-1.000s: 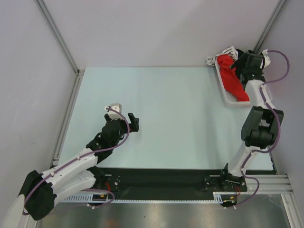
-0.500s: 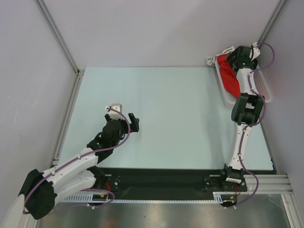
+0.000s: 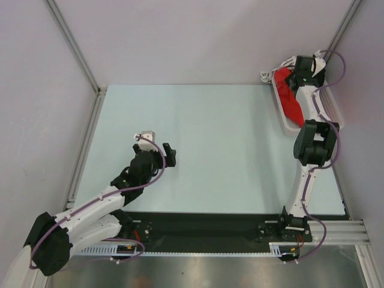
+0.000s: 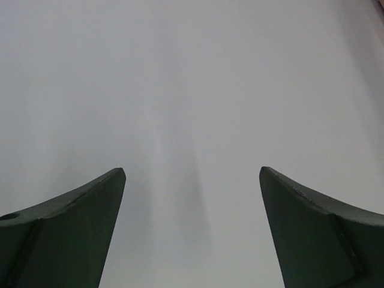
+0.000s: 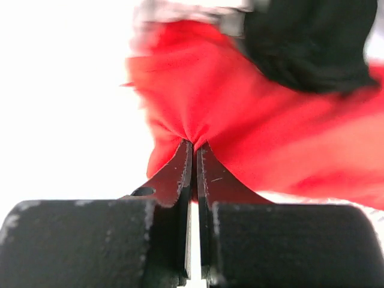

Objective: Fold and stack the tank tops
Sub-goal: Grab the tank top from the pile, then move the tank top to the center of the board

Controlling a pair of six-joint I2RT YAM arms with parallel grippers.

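Pickup is in hand: right gripper [image 5: 193, 144], at frame upper right, pinches the red tank top [image 5: 270, 138], which next likely needs lifting clear of the basket [image 3: 333, 111].

- A pale blue-green table [image 3: 228, 144] with a flat, matte top.
- A white mesh basket [image 3: 288, 126] sits on it at the far right corner.
- A black mounting strip [image 3: 210, 231] runs along its near edge.
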